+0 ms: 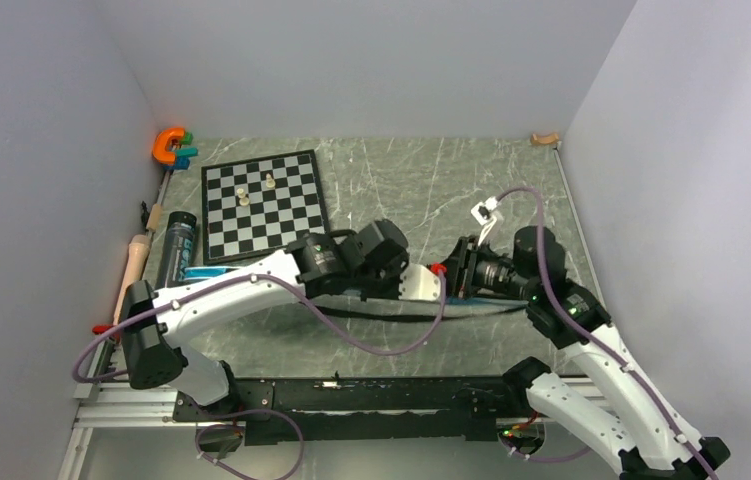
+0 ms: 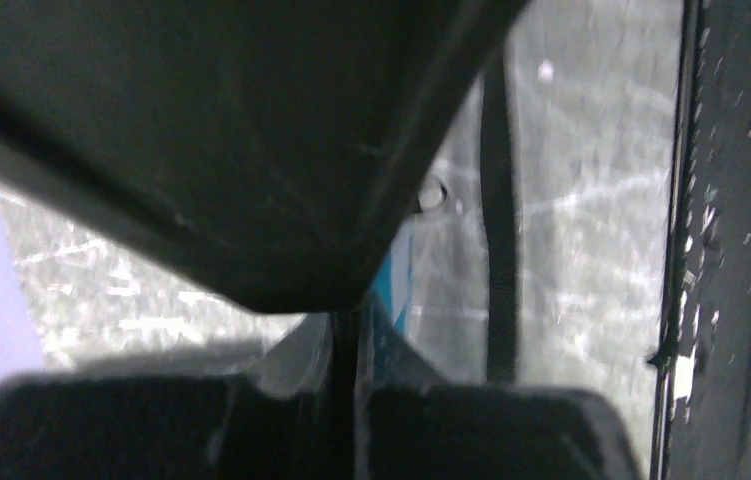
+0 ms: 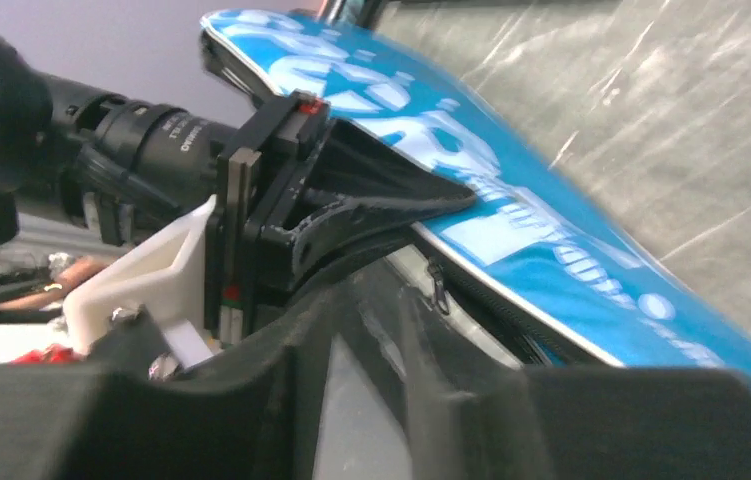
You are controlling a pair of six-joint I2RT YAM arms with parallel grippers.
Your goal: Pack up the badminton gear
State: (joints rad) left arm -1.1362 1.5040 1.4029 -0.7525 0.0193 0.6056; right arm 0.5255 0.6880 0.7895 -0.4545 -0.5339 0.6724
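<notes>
A grey-green tabletop (image 1: 421,180) with pale marble veins lies between plain white walls (image 1: 351,60). On its far left part there is a black-and-white chessboard (image 1: 263,203), lying flat and turned a little against the tabletop's edges. Three small pale pieces stand on it, two close together and one farther right. Beyond the board's far left corner, near the left wall, sits an orange C-shaped clamp (image 1: 168,145) with teal and blue parts at its right side. In the far right corner lies a small tan object (image 1: 545,139); what it is cannot be told.
</notes>
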